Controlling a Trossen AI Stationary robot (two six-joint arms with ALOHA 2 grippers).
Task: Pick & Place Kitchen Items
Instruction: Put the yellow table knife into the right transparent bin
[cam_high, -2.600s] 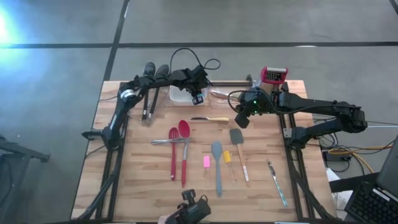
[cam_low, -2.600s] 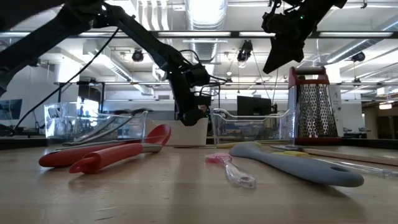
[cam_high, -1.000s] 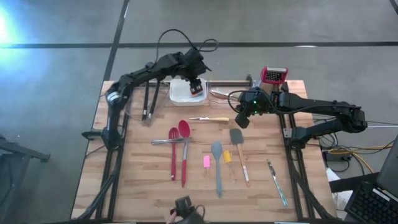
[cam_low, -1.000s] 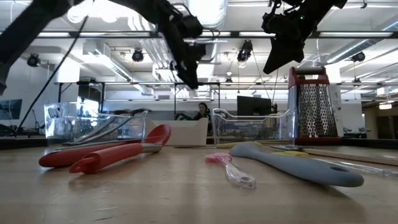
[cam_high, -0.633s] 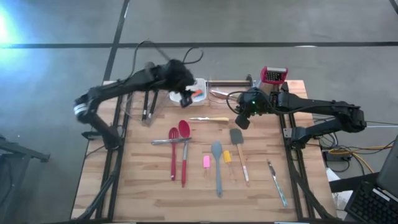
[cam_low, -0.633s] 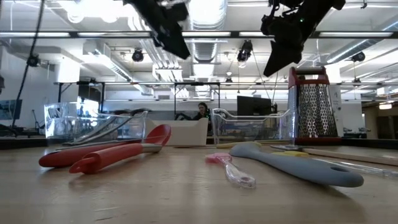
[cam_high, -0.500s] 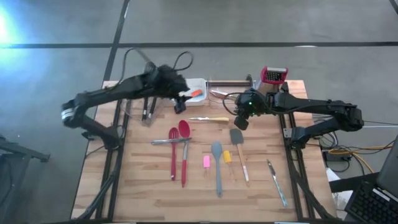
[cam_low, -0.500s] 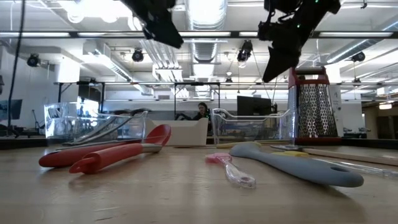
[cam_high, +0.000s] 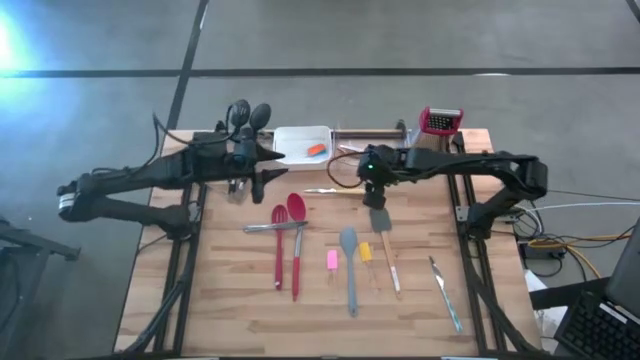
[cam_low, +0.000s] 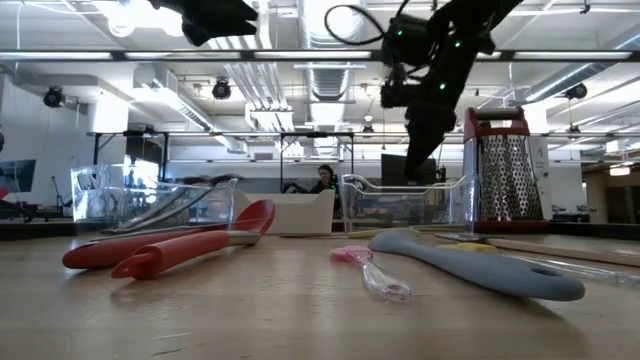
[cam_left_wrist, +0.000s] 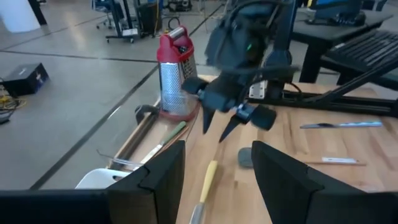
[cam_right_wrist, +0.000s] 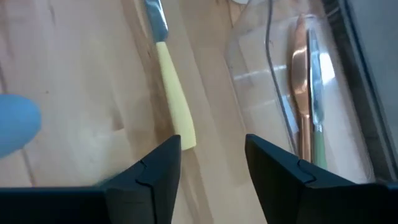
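Wooden planks of the table (cam_high: 220, 300) filled the overhead view, with most utensils laid out toward six o'clock and the bins and white tray (cam_high: 292, 150) along twelve o'clock. I had my left arm stretched across at ten o'clock, its gripper (cam_high: 266, 168) empty, fingers parted, hanging above the table near the clear bin (cam_high: 238, 170) that held the dark spatulas. My right arm reached in from three o'clock, and its gripper (cam_right_wrist: 208, 158) was spread open with nothing in it, poised over the yellow-handled knife (cam_high: 337, 190) just twelve o'clock of centre.

From the right wrist camera the knife's yellow handle (cam_right_wrist: 175, 106) ran toward the gap between the fingers but lay nearer one finger (cam_right_wrist: 149, 168) than the other. I judged that the main hazard: closing off-centre could push the thin handle sideways or pinch it at one edge, so it would pivot and drop on the lift. A knife lying flat also gave little to grab, so the fingertips might scrape the wood.

The second clear bin (cam_right_wrist: 292, 93) with the copper knife (cam_right_wrist: 300, 81) sat just beside the knife, and I thought a skewed descent might clip its wall. An orange block (cam_high: 315, 150) already lay in the tray.
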